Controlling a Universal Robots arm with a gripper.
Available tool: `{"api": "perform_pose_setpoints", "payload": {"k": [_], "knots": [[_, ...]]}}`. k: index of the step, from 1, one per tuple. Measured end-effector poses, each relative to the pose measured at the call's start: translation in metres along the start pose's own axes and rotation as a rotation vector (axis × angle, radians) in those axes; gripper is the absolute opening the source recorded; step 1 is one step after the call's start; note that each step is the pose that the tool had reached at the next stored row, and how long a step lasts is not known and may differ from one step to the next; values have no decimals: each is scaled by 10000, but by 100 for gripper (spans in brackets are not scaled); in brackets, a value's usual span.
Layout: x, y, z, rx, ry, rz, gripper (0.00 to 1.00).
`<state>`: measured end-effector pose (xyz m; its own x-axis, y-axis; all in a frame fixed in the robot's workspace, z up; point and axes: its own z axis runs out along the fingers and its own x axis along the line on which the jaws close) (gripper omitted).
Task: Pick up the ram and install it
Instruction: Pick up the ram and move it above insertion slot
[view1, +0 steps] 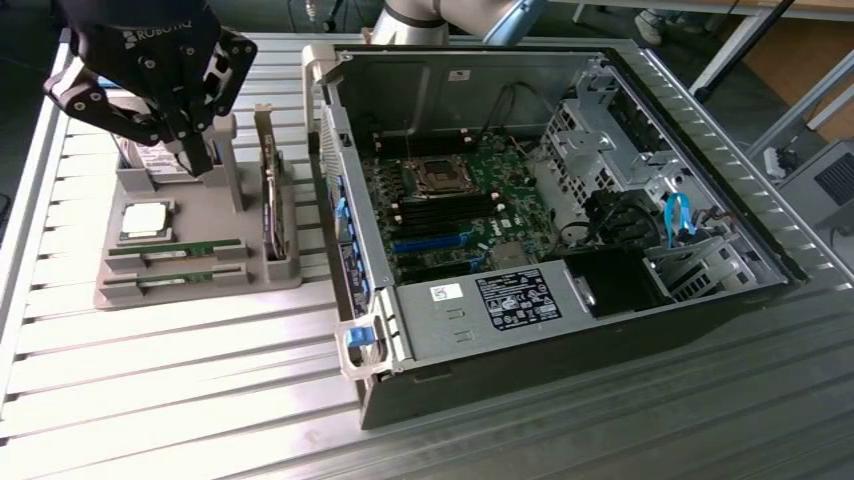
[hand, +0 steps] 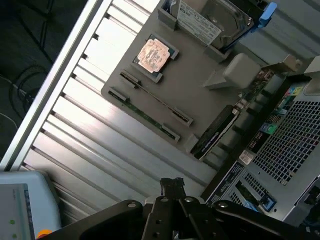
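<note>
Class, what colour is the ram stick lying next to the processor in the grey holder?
The ram is green; the exterior view shows it best.

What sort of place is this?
Likely a robotics lab for computer assembly: an open computer case on a metal table, a grey holder with the ram beside it, and a robot hand above that holder.

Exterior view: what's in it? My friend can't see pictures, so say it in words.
A black gripper hangs with its jaws shut over a grey parts holder at the exterior view's left, where two green ram sticks and a silver processor chip lie. An open computer case with its motherboard showing sits to the exterior view's right.
</note>
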<state>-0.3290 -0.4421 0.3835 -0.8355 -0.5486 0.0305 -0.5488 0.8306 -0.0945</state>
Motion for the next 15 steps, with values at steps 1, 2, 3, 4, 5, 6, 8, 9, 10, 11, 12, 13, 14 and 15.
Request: {"api": "perform_pose_setpoints", "payload": {"k": [1,2,3,4,5,6,8,9,10,11,12,13,14,15], "knots": [[0,0,0,36,11,-110,9],[0,0,0,64,20,-185,9],[0,0,0,87,29,-247,9],[0,0,0,100,33,-284,9],[0,0,0,115,38,-324,9],[0,0,0,130,44,-367,9],[0,0,0,279,97,-755,9],[0,0,0,355,127,-941,9],[0,0,0,416,151,-1092,9],[0,0,0,481,175,-1253,9],[0,0,0,539,197,-1394,9],[0,0,0,611,224,-1570,9],[0,0,0,659,244,-1687,9],[0,0,0,714,266,-1816,9]]}}
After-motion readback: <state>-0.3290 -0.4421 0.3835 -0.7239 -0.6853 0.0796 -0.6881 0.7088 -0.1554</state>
